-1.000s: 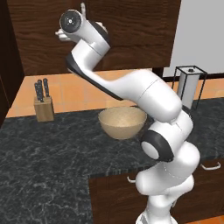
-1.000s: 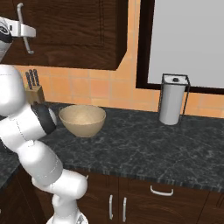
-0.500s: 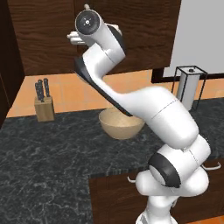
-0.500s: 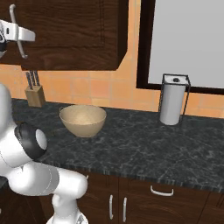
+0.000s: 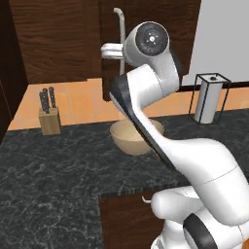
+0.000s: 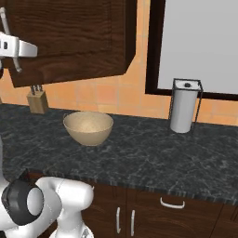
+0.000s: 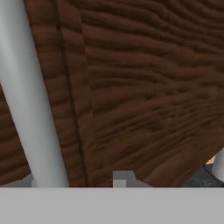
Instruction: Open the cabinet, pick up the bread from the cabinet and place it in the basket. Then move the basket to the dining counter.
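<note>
The cabinet (image 5: 155, 63) is dark brown wood with a vertical silver bar handle (image 5: 119, 26); its door (image 6: 74, 42) is partly open. My gripper (image 5: 105, 51) is raised to mid-height of the handle (image 6: 4, 18), fingers level. In the hand view the handle (image 7: 30, 96) runs between my gripper's (image 7: 72, 180) fingertips, close to the left one, with a clear gap to the right one; the jaws stand open. My gripper (image 6: 31, 49) pokes in from the left edge. The tan basket (image 5: 124, 138) (image 6: 88, 128) sits empty on the black counter below. The bread is hidden; the dining counter is out of view.
On the black marbled counter (image 6: 139, 158), a knife block (image 5: 49, 119) (image 6: 37, 100) stands at the back left and a paper-towel holder (image 5: 208, 99) (image 6: 184, 107) at the back right. A window (image 6: 200, 42) lies right of the cabinet. Drawers (image 6: 172, 204) run below.
The hand has swung right and outward with the bar handle, opening the door partly, and the arm now rises in front of the basket. The jaws have parted around the handle.
</note>
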Robot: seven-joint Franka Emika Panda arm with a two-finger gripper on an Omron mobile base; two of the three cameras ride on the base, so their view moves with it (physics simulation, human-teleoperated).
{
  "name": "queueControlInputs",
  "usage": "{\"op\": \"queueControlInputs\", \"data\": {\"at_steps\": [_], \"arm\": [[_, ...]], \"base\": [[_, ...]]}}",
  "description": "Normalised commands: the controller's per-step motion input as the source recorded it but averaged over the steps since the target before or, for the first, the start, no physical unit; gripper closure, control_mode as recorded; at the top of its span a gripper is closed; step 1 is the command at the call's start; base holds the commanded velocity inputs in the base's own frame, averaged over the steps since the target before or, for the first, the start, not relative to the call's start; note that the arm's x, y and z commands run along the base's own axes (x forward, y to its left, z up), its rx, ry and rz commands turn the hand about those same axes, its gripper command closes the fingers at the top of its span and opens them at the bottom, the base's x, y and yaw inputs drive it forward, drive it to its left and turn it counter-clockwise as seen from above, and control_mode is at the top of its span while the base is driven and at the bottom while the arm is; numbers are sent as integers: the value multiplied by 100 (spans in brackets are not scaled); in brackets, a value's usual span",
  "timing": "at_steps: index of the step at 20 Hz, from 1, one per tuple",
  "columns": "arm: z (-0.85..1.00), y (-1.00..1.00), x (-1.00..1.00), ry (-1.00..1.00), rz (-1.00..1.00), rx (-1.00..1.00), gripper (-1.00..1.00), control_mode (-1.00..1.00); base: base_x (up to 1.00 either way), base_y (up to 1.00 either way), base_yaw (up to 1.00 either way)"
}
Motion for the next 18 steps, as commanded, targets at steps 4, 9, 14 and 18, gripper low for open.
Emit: {"op": "queueControlInputs", "data": {"at_steps": [4,9,14,18], "arm": [[0,-100,-100,0,24,9,100,-100],[-1,-100,-100,1,27,12,100,-100],[-13,-100,-51,1,16,9,100,-100],[-2,-34,-36,3,4,3,-100,-100]], "base": [[0,0,0],[0,0,0],[0,0,0],[0,0,0]]}}
